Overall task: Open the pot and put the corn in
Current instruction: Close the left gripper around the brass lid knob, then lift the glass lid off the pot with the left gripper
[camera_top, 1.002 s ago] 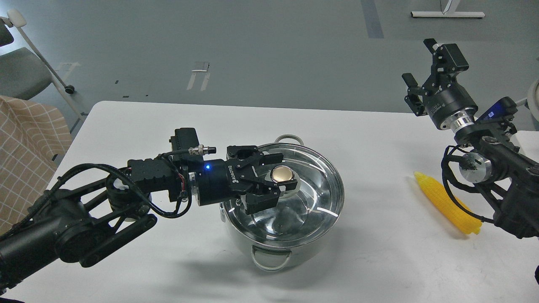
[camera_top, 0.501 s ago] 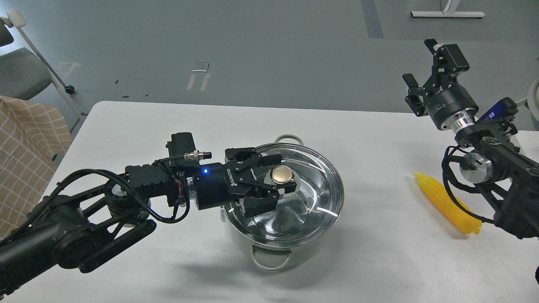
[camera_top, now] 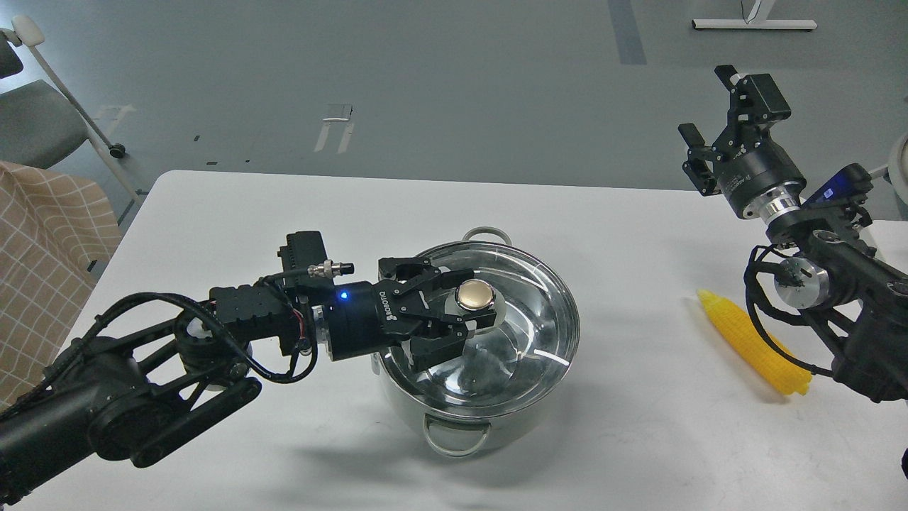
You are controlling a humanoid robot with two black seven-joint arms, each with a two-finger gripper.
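Note:
The shiny steel pot (camera_top: 454, 397) stands at the table's middle with its glass lid (camera_top: 525, 333) on it. My left gripper (camera_top: 462, 304) reaches in from the left at lid height. Its open fingers stand on either side of the lid's gold knob (camera_top: 474, 295), close to it. The lid sits flat on the pot. The yellow corn (camera_top: 752, 348) lies on the table to the right, pointed end towards the back, partly behind my right arm. My right gripper (camera_top: 706, 117) is open and empty, raised above the table's far right edge.
The white table (camera_top: 284, 206) reaches to the left and the front of the pot. A chair with a checked cloth (camera_top: 42, 248) stands off the table's left edge. Grey floor lies beyond the far edge.
My left gripper has drawn back slightly to the left and its fingers have come closer around the knob. The lid, the corn and the right arm have not moved.

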